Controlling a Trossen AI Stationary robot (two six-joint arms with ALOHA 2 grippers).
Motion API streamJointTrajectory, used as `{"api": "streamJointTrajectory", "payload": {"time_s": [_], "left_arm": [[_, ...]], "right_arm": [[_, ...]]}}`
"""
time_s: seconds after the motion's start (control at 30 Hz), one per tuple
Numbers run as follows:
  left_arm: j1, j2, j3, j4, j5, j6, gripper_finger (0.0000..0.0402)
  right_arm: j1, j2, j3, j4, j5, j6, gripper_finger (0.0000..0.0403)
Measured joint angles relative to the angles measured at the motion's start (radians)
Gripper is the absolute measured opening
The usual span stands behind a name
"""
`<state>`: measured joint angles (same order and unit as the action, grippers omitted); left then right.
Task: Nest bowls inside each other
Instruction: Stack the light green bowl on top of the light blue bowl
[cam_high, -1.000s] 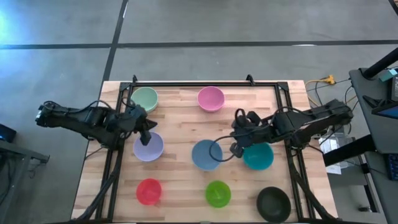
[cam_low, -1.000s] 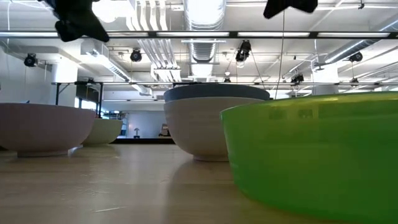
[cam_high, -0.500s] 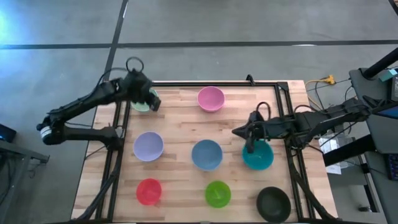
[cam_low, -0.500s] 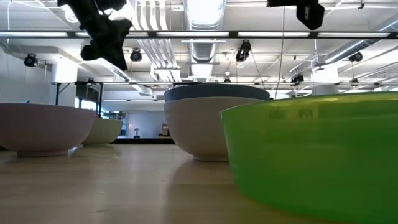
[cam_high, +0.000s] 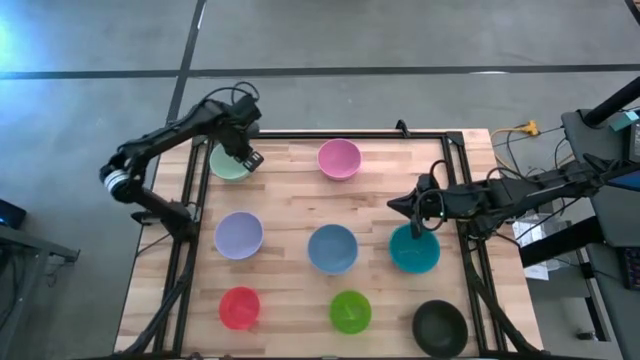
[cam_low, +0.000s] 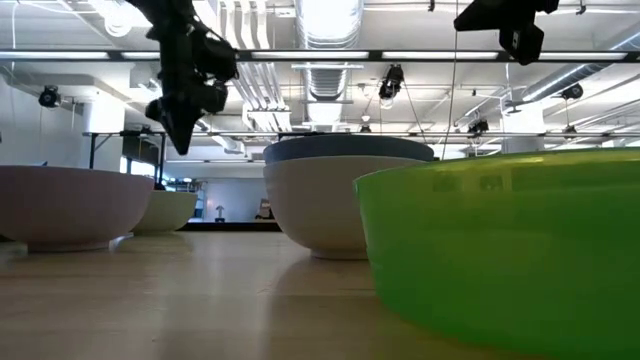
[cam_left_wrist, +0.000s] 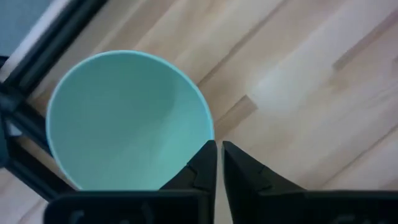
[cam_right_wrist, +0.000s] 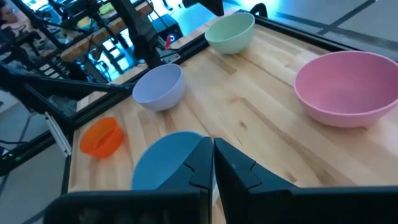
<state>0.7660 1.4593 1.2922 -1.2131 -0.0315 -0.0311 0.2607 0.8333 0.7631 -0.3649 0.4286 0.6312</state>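
My dark left gripper (cam_left_wrist: 217, 163) faces a pale green bowl (cam_left_wrist: 127, 121) (minty on my wrist camera) on pale striped wood (cam_left_wrist: 323, 93).

Clearances around the blue bowl (cam_high: 332, 248).
Bare wood separated it from the lavender bowl (cam_high: 239, 235), pink bowl (cam_high: 339, 158) and teal bowl; toward the bright green bowl the gap was narrower.

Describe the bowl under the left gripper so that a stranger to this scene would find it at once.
Start at the wooden table, whose bowls stand in three rows. Go to the far row and its left corner, beside the black frame. The pale green bowl there lies under the left gripper; its row neighbour is pink, and the lavender bowl sits in front of it.
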Motion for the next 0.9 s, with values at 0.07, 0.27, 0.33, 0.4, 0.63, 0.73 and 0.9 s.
{"api": "streamJointTrajectory", "payload": {"time_s": [0.07,0.27,0.33,0.4,0.63,0.73,0.9], "left_arm": [[0.000,0.036,-0.003,-0.001,0.000,0.011,0.0030],[0.000,0.091,-0.001,-0.007,-0.003,-0.038,0.0099],[0.000,0.098,-0.003,-0.009,-0.024,-0.064,0.0125],[0.000,0.104,-0.005,-0.008,-0.032,-0.083,0.0149],[-0.001,0.135,-0.039,0.002,-0.029,-0.094,0.0203],[-0.002,0.152,-0.076,0.010,-0.030,-0.094,0.0207],[-0.002,0.171,-0.147,0.081,-0.030,-0.093,0.0208]], "right_arm": [[0.000,0.005,0.000,0.002,0.000,0.001,0.0009],[0.000,0.025,-0.001,0.005,-0.001,0.023,0.0009],[0.000,0.032,-0.001,0.005,-0.001,0.033,0.0009],[0.000,0.038,-0.001,0.005,-0.001,0.047,0.0009],[0.000,0.047,-0.001,0.009,-0.006,0.050,0.0009],[0.000,0.045,-0.001,0.010,-0.008,0.050,0.0009],[0.001,0.048,-0.001,0.015,-0.009,0.066,0.0009]]}}
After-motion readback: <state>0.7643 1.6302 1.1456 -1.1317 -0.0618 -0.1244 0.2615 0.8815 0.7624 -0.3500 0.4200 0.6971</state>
